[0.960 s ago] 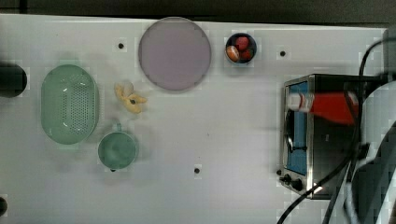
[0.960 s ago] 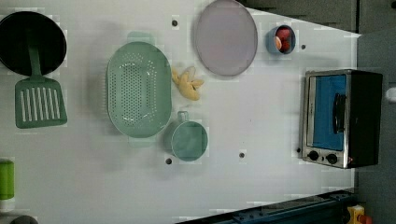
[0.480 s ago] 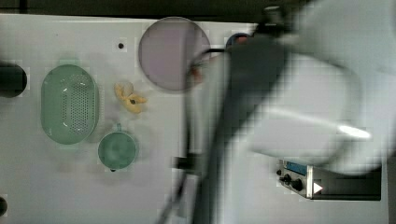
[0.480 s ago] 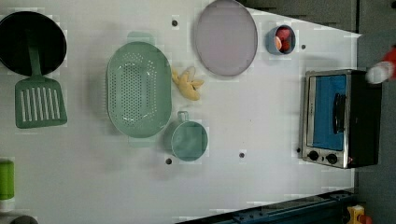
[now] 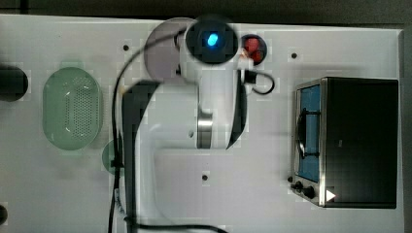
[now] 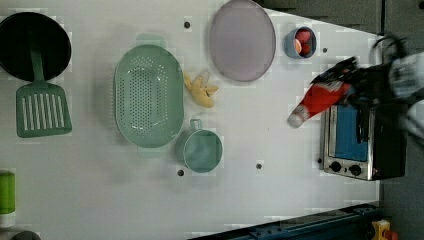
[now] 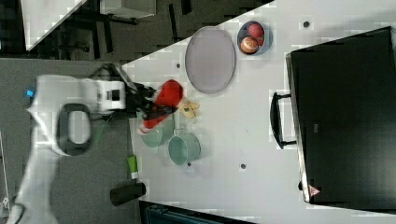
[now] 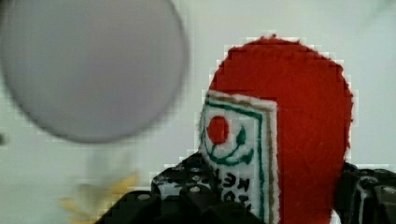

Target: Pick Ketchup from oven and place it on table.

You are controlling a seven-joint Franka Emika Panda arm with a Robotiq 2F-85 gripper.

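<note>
The Ketchup (image 6: 320, 97) is a red squeeze bottle with a white cap, held tilted in the air with the cap pointing down. My gripper (image 6: 336, 86) is shut on its body. In the left view it hangs just off the oven's (image 6: 360, 145) upper left corner, over the white table (image 6: 250, 200). In the right view the Ketchup (image 7: 164, 103) and gripper (image 7: 156, 103) appear over the green ware. The wrist view has the labelled Ketchup (image 8: 289, 130) between the black fingers (image 8: 182, 179). In the top view my arm (image 5: 209, 97) covers the bottle; the oven (image 5: 359, 141) stands shut at the top view's right.
A lilac plate (image 6: 242, 40) and a small bowl of red fruit (image 6: 301, 42) sit at the back. A green colander (image 6: 147, 95), green cup (image 6: 202, 150), yellow peel-like item (image 6: 200, 89), spatula (image 6: 42, 107) and black pan (image 6: 30, 42) lie toward the left view's left.
The bottle was on top of the oven in the gripper; the arm has swung toward the top view's left, carrying it off the oven and out over the table.
</note>
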